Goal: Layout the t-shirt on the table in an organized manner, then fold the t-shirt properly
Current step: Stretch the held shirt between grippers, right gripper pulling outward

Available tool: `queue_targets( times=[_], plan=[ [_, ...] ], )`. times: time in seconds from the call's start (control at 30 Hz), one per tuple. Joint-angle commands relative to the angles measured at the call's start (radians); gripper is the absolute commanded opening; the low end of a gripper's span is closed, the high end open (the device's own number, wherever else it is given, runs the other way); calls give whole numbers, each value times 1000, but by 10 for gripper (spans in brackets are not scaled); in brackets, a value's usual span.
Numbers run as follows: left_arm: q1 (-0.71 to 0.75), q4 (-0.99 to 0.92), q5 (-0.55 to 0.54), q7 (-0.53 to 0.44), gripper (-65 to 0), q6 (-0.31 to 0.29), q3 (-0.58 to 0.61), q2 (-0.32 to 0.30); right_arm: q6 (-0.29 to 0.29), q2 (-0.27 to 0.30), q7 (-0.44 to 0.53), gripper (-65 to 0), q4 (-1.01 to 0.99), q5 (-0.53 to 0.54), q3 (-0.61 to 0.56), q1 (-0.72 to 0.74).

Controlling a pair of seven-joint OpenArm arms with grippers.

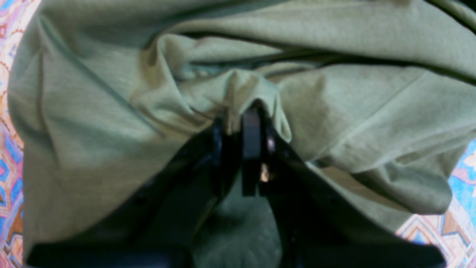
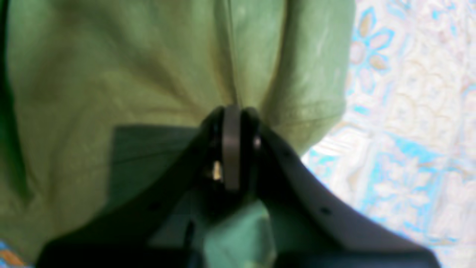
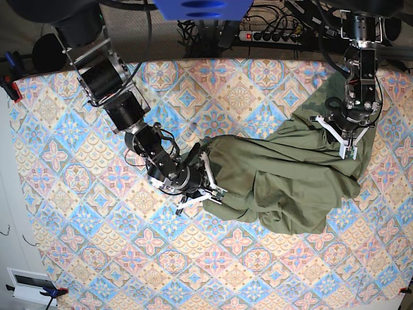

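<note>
Base view shows the t-shirt point(image 3: 284, 181) bunched on the tabletop point(image 3: 77, 245), stretched lengthwise between the right end effector point(image 3: 208, 187) and the left end effector point(image 3: 343, 139), each clamped on an opposite cloth edge.

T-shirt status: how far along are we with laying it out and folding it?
Early. Done: both hands are shut on the t-shirt, the right hand on one edge and the left hand on the opposite side. In hand: spreading it. Left: it lies bunched and wrinkled on the table, so flattening and every fold remain.
</note>
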Motion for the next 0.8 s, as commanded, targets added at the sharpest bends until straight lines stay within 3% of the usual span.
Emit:
queue_targets(
  times=[0.0,0.2,0.47,0.6,0.77],
  plan=[
    [-2,15,-13,12,-590,-7,-3,-12,-11,23,-9,-636,69,2,12,44],
    [-2,15,-15,9,-591,-7,-3,-12,-11,80,-149,-639,348,5,46,0],
    [73,124,-11,-124,-591,-7,-5,-15,-7,98,-244,-639,526,7,123,-31],
    [106,250,-16,-133,-590,-7,-25,-12,81,123,-253,-639,559,8,192,-33],
    [135,357,-19,-133,-587,-7,-73,-11,104,140,-253,-639,574,10,275,-33]
  ],
)
